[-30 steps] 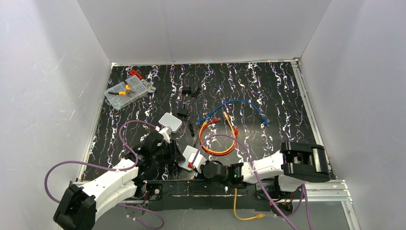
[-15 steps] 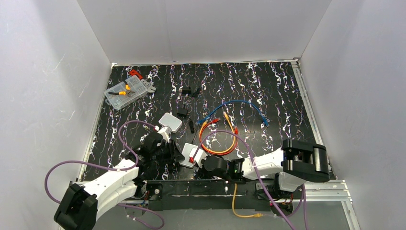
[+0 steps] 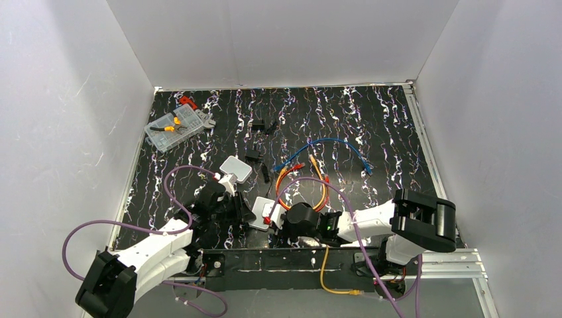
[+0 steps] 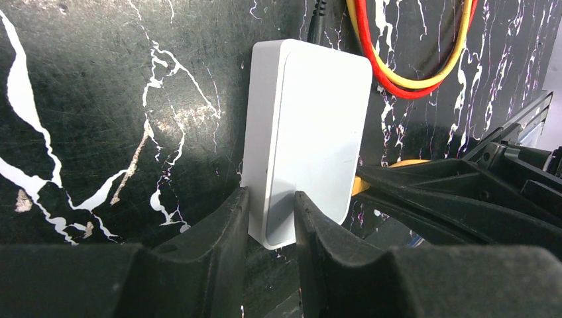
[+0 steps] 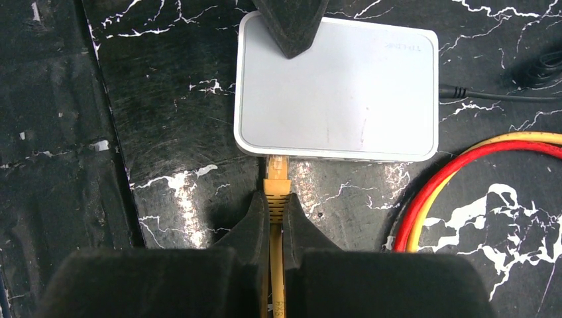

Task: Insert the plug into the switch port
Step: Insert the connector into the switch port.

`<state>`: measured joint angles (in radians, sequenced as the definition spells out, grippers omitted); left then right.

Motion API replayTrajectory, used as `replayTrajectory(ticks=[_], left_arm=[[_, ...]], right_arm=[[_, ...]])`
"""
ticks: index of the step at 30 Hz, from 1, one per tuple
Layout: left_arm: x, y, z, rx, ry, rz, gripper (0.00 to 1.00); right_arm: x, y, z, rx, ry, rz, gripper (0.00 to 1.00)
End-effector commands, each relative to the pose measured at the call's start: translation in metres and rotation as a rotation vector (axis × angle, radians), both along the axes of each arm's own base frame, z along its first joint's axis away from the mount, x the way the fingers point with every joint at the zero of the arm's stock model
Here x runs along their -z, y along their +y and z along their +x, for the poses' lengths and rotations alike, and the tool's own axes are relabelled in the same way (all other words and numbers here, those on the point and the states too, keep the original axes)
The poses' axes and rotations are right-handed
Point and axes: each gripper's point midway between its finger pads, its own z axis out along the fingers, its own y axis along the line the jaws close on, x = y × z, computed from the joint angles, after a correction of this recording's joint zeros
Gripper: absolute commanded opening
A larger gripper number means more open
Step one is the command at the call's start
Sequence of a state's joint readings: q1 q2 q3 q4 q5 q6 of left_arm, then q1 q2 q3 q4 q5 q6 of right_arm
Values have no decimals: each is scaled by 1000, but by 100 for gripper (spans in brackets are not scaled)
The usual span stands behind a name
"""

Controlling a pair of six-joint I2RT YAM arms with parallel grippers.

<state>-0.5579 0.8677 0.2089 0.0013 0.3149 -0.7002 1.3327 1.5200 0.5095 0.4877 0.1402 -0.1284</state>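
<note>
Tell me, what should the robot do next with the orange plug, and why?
Probably push the right hand straight forward a little. It grips the orange plug, whose tip just meets the edge of the switch box, while the left hand grips that box.

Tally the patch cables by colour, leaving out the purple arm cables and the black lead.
Blue cable: 1
Red cable: 1
Orange-yellow: 2, the coiled cable and the plug cable in the right gripper
Total: 4

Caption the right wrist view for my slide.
Right gripper holds the orange plug at the edge of the grey box; a left finger rests on top.
</note>
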Motion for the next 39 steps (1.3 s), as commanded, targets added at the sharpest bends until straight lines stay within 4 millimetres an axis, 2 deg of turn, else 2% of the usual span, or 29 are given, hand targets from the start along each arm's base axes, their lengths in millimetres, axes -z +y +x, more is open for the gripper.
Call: replayTrajectory(ticks=[1, 14, 23, 28, 34, 39], left_arm=[[-8, -23, -43, 176, 130, -130, 24], [-14, -30, -47, 211, 117, -150, 23], [-21, -38, -57, 244, 106, -168, 22], [-21, -41, -64, 260, 118, -173, 20], [-25, -45, -72, 273, 120, -197, 19], [-32, -49, -75, 288, 109, -225, 19]], right_arm=[[-106, 65, 8, -90, -113, 404, 1], [-130, 83, 26, -40, -154, 452, 1], [-161, 93, 35, -43, -195, 510, 1], [-183, 95, 44, -11, -221, 554, 1], [-196, 92, 52, 15, -227, 588, 1], [-204, 94, 50, -14, -225, 619, 1]])
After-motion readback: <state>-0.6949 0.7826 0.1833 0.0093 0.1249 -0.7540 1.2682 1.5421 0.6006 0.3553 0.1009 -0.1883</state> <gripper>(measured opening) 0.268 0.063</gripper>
